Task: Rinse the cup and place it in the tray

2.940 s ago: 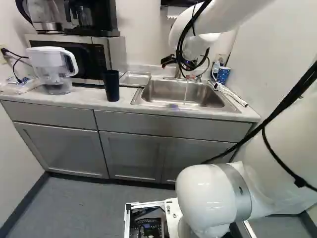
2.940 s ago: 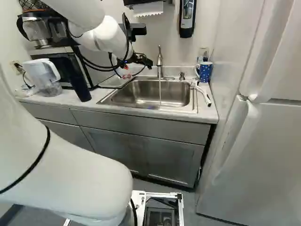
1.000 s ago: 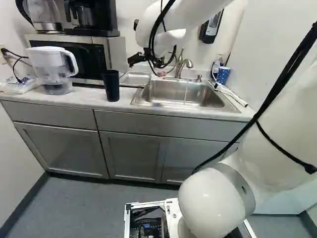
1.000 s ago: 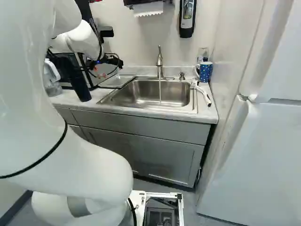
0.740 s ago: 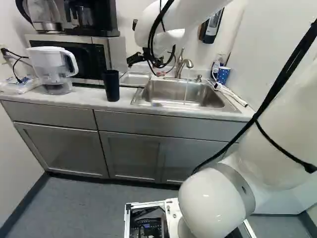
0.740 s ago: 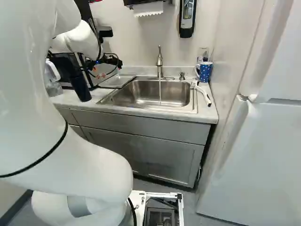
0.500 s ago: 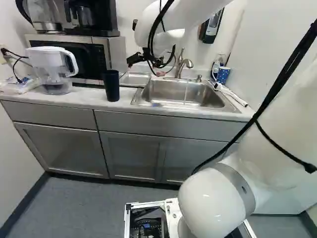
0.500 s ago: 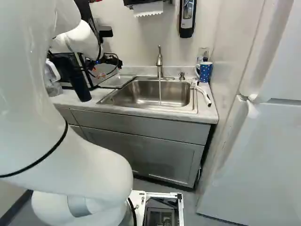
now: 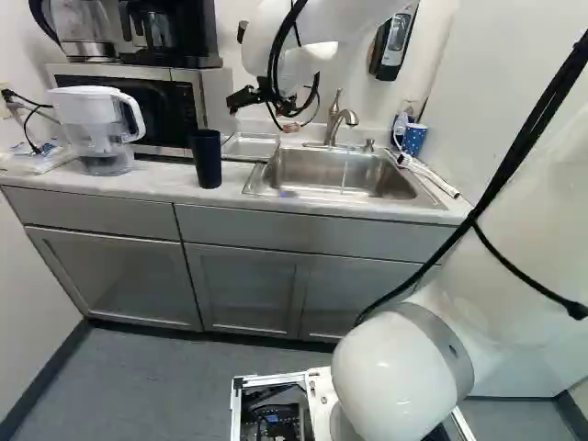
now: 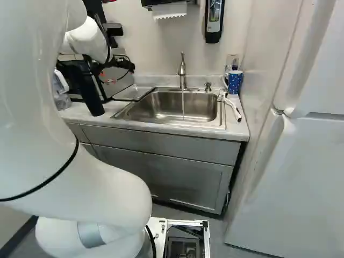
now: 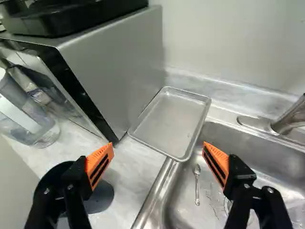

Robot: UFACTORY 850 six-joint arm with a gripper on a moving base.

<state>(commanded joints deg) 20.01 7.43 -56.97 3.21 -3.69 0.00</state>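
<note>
Hand [image 11: 158, 144] just rose slightly, wide open, empty; dark cup [image 9: 207, 161] still left of sink [image 9: 312, 175], so grasp's likely next.

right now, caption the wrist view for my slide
Open gripper above counter and sink, a metal tray ahead, a spoon lying in the basin.

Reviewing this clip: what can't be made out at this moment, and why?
- Dark cup's inside: wrist view, partly covered by the open claw.
- Sink drain: wrist view, partly behind a finger.
- Faucet: wrist view, cut off by the edge.
- Pitcher: right base view, partly behind the arm.
- Blue mug's contents: right base view, too small.
</note>
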